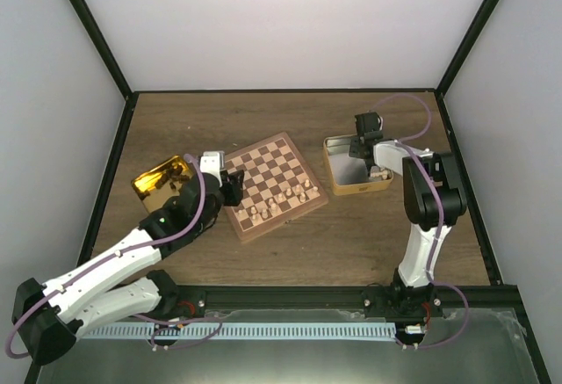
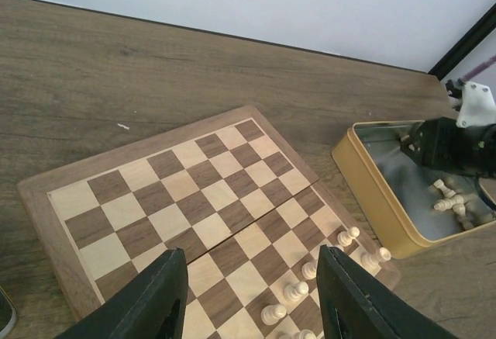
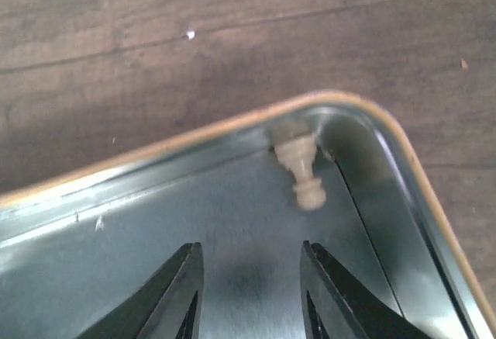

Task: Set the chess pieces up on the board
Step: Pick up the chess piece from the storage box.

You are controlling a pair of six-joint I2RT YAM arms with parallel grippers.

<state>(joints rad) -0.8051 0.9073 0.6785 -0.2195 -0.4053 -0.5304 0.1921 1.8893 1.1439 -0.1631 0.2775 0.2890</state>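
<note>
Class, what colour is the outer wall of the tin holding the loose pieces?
The tin is gold outside; the left wrist view shows it best.

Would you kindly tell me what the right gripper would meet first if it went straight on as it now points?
Probably the tin's bare floor, just ahead of the right gripper; the pale chess piece lies farther, in the corner. Depth is unclear.

1. the far half of the board (image 2: 178,176) is bare squares, open from above.
2. pale pieces (image 2: 295,291) crowd its near rows, leaving narrow gaps.
3. inside the tin (image 3: 217,132), one piece (image 3: 304,170) lies tucked in a corner, walls close on two sides.
</note>
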